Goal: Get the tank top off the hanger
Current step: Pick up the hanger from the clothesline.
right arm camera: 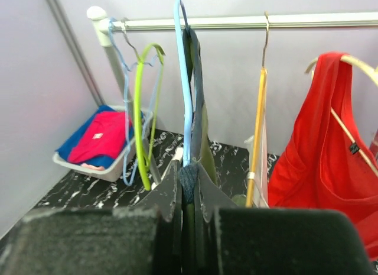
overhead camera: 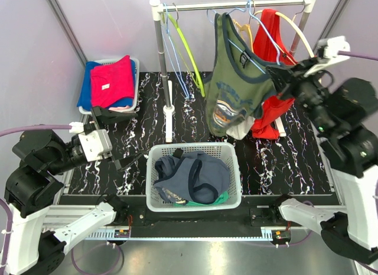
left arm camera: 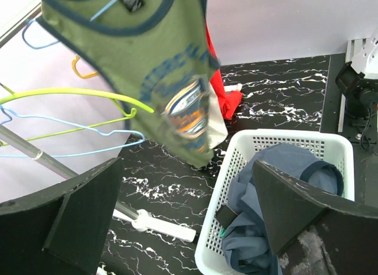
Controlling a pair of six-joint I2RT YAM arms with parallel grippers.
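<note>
On the left of the desk (overhead camera: pixel 295 157) a bin (overhead camera: pixel 137 80) holds a folded red garment on blue ones. In front of it the left tool (left arm camera: pixel 188 168) hovers high, fingers wide apart, holding nothing. In the middle a white basket (overhead camera: pixel 192 146) holds crumpled grey-blue clothes with a strip of green at its near edge. Above and right of it the tank top (overhead camera: pixel 236 91), olive with navy trim, hangs on a blue hanger (right arm camera: pixel 184 97) from the rail (overhead camera: pixel 236 4). Its chest print carries curved lettering too blurred to read, and the small dark neck label is unreadable too. The right tool (overhead camera: pixel 277 77) is clamped on its navy shoulder edge. A red top (overhead camera: pixel 271 109) hangs just behind
</note>
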